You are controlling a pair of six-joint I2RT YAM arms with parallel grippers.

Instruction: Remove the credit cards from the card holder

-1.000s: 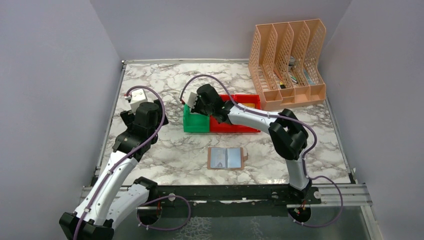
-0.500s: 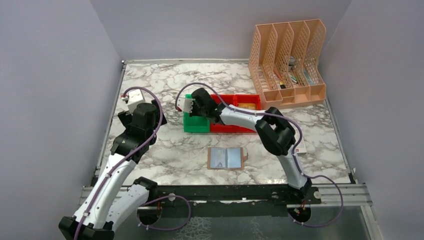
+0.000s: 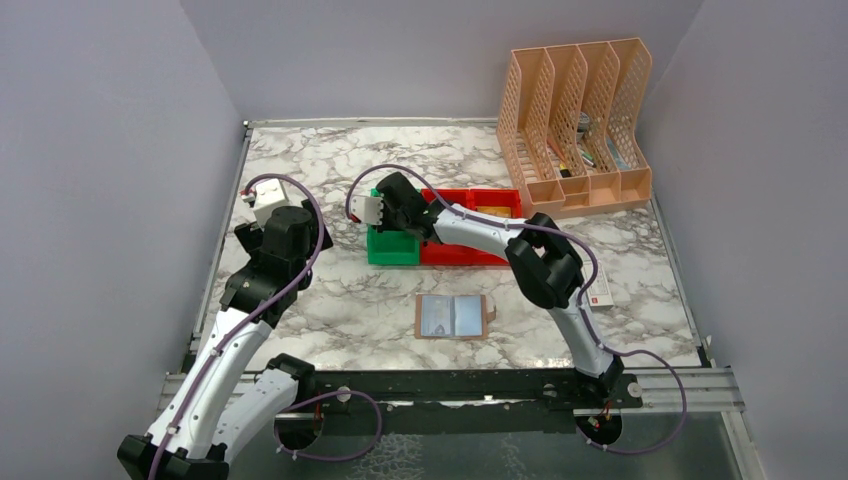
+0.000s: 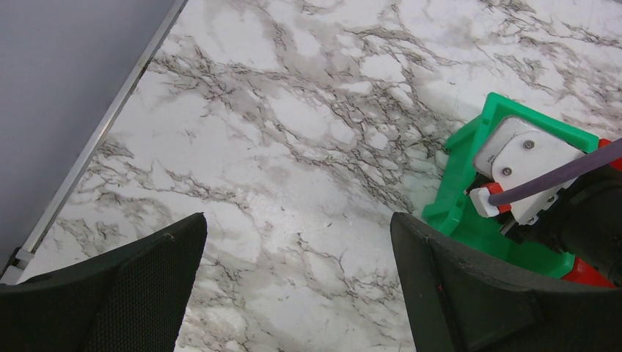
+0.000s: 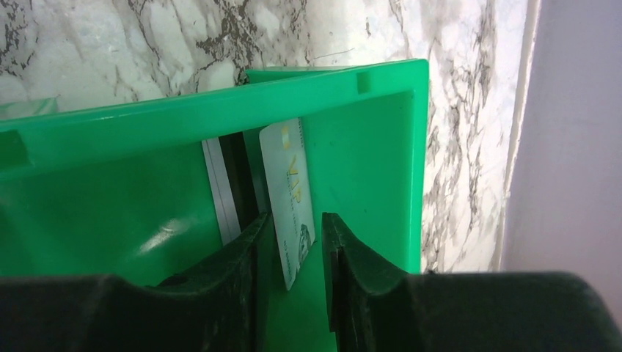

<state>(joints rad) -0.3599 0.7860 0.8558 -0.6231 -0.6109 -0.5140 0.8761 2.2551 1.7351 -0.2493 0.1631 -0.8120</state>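
Now, nearest the bases, the card holder (image 3: 455, 318) was found lying open on the marble table (image 3: 330, 300), blue lining up. Whether any card was left in its pockets could not be told from above.

Beyond it, the pale VIP card (image 5: 287, 191) was seen standing on edge inside the green bin (image 5: 367, 147). It was set between the fingers of the right gripper (image 5: 295, 235), whose jaws were parted just a little, so the card looked loose rather than pinched.

Here the danger was judged. With so narrow a gap, the card could be dragged up on a finger pad when the wrist was lifted, and flicked over the bin wall onto the marble. A silver-grey card (image 5: 218, 191) and a dark one beside it were propped against the bin's wall, and could be knocked flat by a sideways pull.

The right arm was stretched from its base across the red bin (image 3: 465, 257), its wrist dipped into the green one. The left arm was held bent and raised at the left of the table, its wrist turned down. The left gripper (image 4: 297, 227) was spread wide over bare marble near the green bin's corner, with nothing between its fingers.
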